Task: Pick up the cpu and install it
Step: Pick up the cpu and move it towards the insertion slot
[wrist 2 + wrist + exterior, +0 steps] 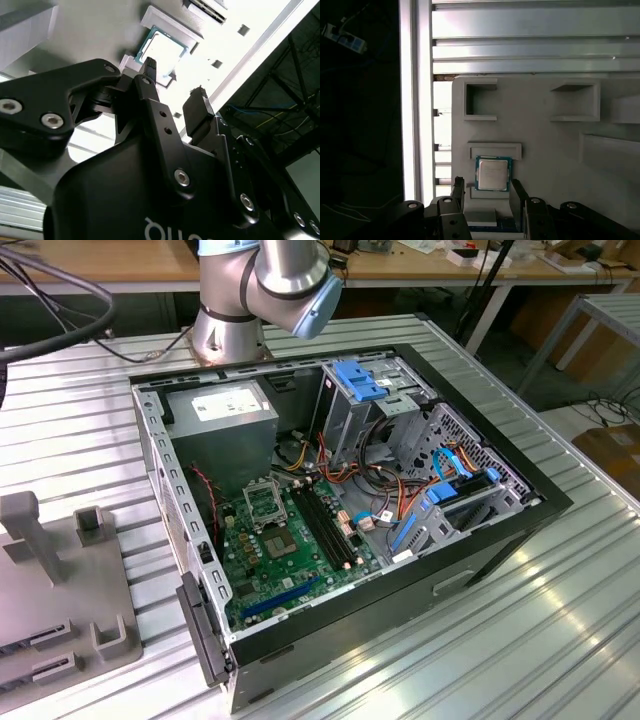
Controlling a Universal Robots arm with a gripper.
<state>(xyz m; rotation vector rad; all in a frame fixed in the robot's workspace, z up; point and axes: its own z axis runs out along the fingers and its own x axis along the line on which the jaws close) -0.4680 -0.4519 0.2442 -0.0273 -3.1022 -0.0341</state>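
The cpu [493, 173], a small square chip with a silver-grey top and a green rim, lies flat in a recess of the grey holder tray [545, 145]. It also appears in the second wrist view as the cpu [162, 47]. In both wrist views my gripper [487, 183] [174, 77] hovers over it, open. Its black fingers [458, 186] straddle the chip's width without touching it, and nothing is held. The metal-framed socket [262, 502] sits on the green motherboard [290, 555] inside the open computer case.
The case [400, 570] lies on its side on a ribbed metal table [560, 620], holding a power supply [225, 425], drive cages and loose cables. The grey holder tray [70, 580] stands at the exterior view's left with upright posts. The arm's base [230, 320] rises behind the case.
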